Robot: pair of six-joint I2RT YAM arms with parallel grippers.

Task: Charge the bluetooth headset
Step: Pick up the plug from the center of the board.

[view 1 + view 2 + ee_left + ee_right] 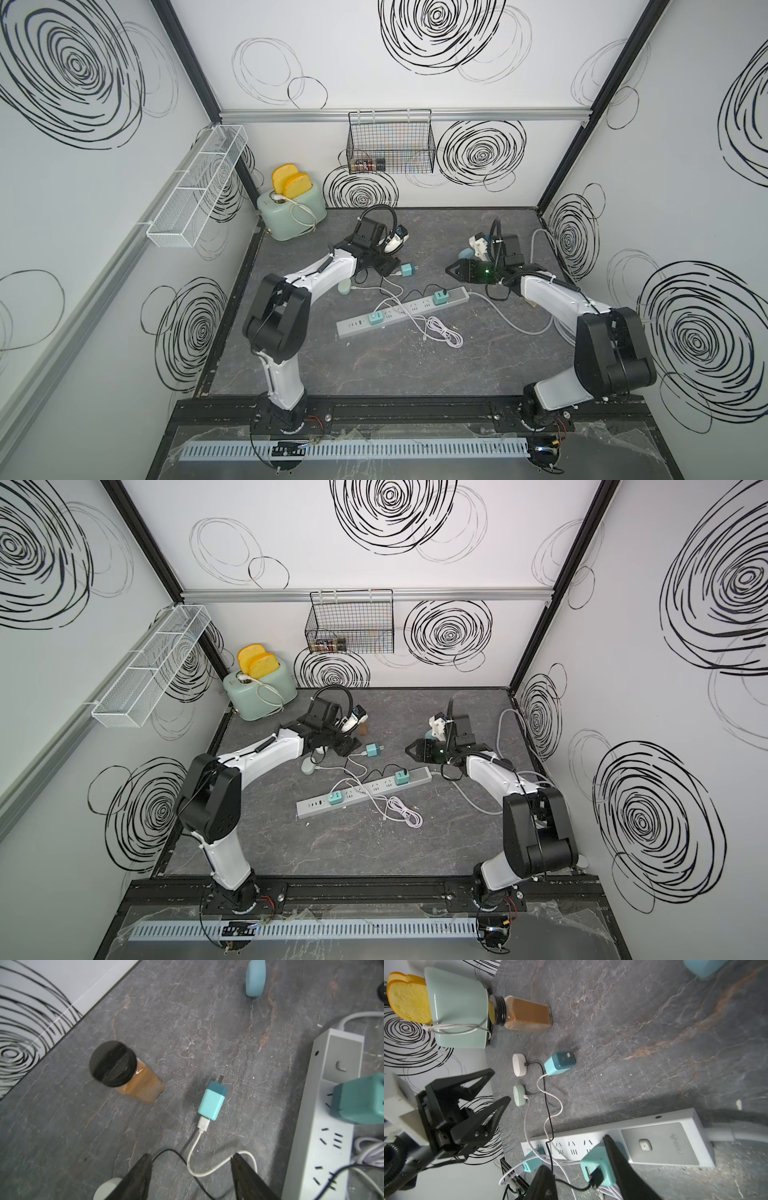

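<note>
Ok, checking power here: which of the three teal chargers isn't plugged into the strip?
The loose charger lying on the table by the left gripper, prongs bare. The other two sit in the strip.

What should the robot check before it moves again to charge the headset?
1. Black cable plugged into the white case: ok.
2. Its plug in the adapter: ok, looks seated.
3. Adapter pushed into the strip: ok.
4. Strip turned on at the switch: cannot tell.
5. Right gripper open, holding nothing: ok.
6. Left gripper open and empty: ok.
</note>
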